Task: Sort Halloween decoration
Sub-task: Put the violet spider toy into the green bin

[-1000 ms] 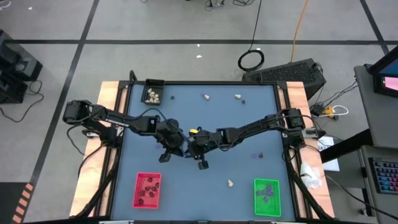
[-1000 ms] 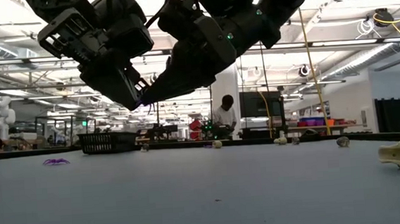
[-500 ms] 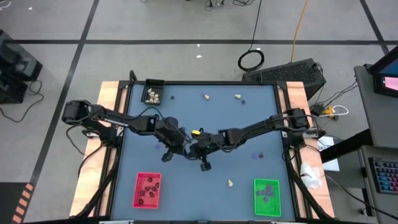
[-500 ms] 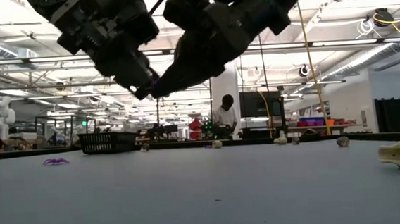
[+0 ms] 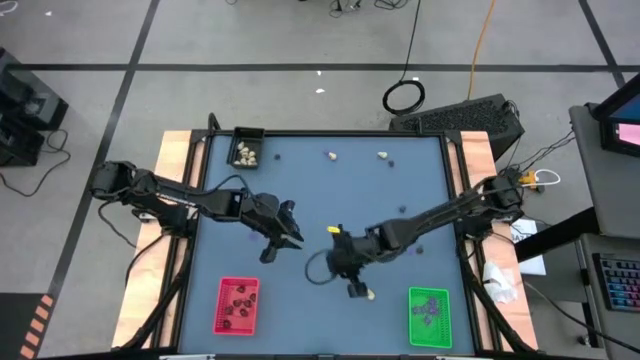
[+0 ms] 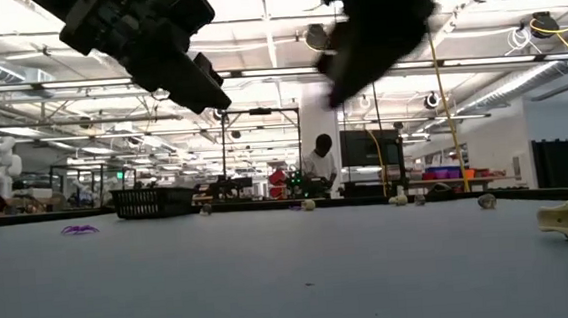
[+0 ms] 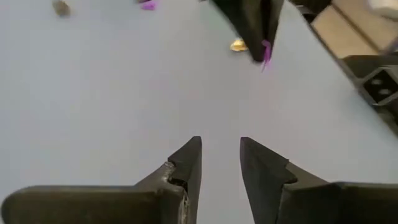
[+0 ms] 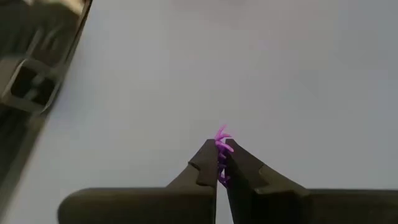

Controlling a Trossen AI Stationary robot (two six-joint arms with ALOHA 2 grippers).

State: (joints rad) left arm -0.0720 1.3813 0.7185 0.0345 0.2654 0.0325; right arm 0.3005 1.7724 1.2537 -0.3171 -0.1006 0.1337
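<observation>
Blue-grey tabletop at mid-sort: the right end effector, closed on a flat purple bit, rides at 6 o'clock; its likely drop, the green tray at 5, lies past a cream-white lump. Left end effector, narrowly parted, hangs empty at 8.

No readable writing anywhere

Neither the table, the trays, the arms nor the room behind carry any text, label, brand, number or sign that can be made out; the lit screen at the far right is too small to read.
</observation>
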